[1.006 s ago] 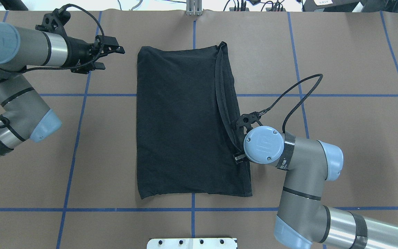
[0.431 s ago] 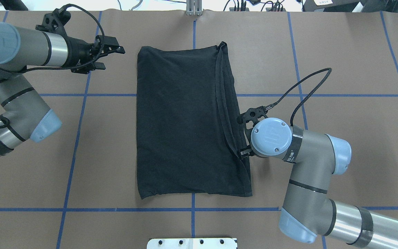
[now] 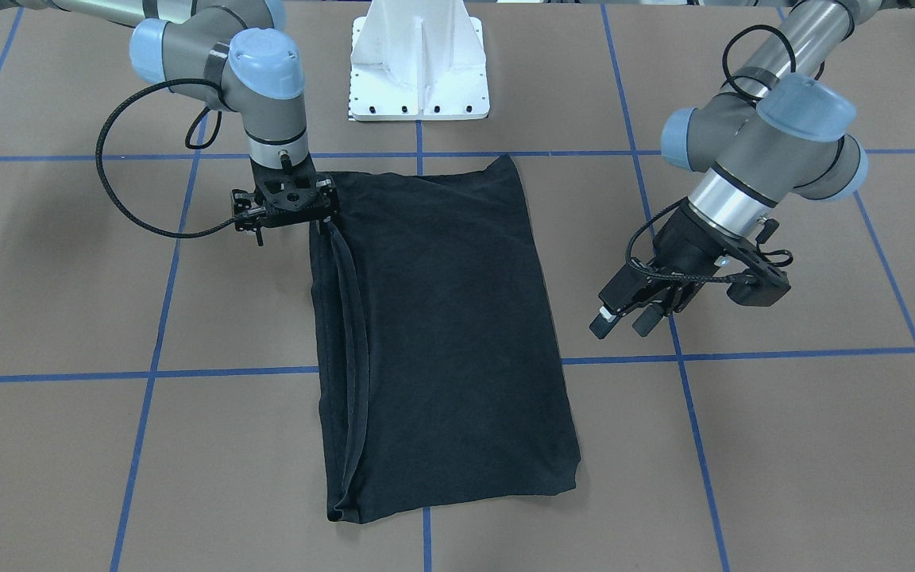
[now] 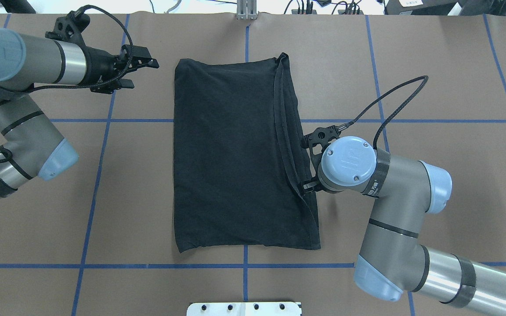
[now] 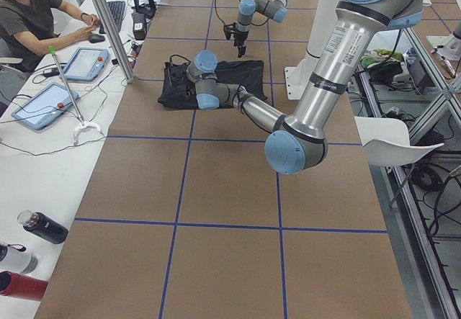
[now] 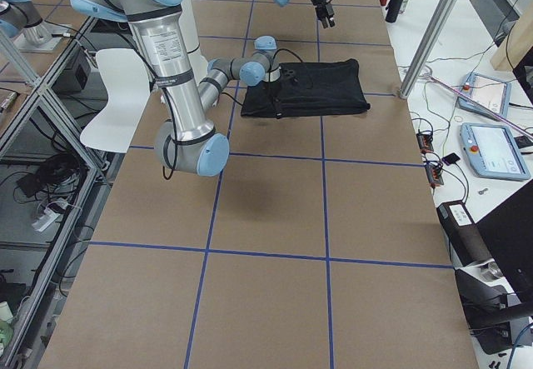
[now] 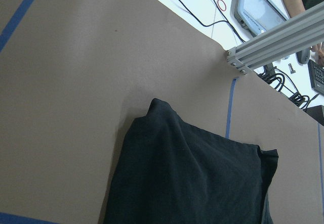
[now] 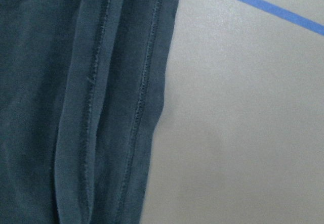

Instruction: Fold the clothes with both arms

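Shirt (image 4: 235, 153) lies folded in the middle of the surface (image 4: 433, 66); right end effector (image 3: 318, 218) at its hemmed right edge, open and not gripping it, should pinch all layers squarely, while left end effector (image 4: 141, 72) hovers far-left, fingers apart.

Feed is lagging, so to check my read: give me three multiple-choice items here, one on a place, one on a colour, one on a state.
1. Where is the right tool? A) at the shirt's hemmed side edge B) above the shirt's middle C) off the table
2. What colour are the tape lines on the table? A) red B) blue C) yellow
3. How does the shirt lie? A) balled up B) hanging in the air C) folded flat as a rectangle

1 A: the front view shows it at that edge. 2 B: a blue grid crosses the brown table. 3 C: a flat oblong in the overhead view.
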Controlling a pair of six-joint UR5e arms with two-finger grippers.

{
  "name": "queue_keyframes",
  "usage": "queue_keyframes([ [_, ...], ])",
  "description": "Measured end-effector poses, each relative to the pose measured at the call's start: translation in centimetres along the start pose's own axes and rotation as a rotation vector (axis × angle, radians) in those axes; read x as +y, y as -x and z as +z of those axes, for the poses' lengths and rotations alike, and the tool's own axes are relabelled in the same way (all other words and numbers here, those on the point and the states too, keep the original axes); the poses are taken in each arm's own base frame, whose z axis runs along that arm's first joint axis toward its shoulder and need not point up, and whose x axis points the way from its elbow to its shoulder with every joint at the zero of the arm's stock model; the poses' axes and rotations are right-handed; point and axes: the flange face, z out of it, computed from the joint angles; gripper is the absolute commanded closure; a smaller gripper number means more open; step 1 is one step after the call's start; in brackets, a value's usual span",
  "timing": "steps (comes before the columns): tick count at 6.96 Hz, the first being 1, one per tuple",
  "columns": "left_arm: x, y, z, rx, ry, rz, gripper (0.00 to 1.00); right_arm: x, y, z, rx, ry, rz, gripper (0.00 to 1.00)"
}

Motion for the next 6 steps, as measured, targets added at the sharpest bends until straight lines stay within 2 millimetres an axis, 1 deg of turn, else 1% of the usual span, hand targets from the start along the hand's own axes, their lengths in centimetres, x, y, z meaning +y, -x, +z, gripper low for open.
queue_keyframes([
  [1,0.0,0.1,0.0,-0.001,0.000,0.000,0.00,-0.4,1.2,-0.6,-0.014,-0.013,-0.005,0.00],
  [2,0.0,0.1,0.0,-0.002,0.000,-0.001,0.00,-0.6,2.2,-0.5,-0.014,-0.019,-0.012,0.00],
  [3,0.0,0.1,0.0,-0.002,0.001,-0.001,0.00,-0.7,3.1,0.2,0.000,-0.022,-0.018,0.00],
  [4,0.0,0.1,0.0,-0.002,0.001,-0.001,0.00,-0.8,3.5,0.9,0.011,-0.021,-0.023,0.00],
  [6,0.0,0.1,-0.1,0.000,0.001,0.000,0.00,-0.7,3.7,1.7,0.023,-0.014,-0.026,0.00],
])
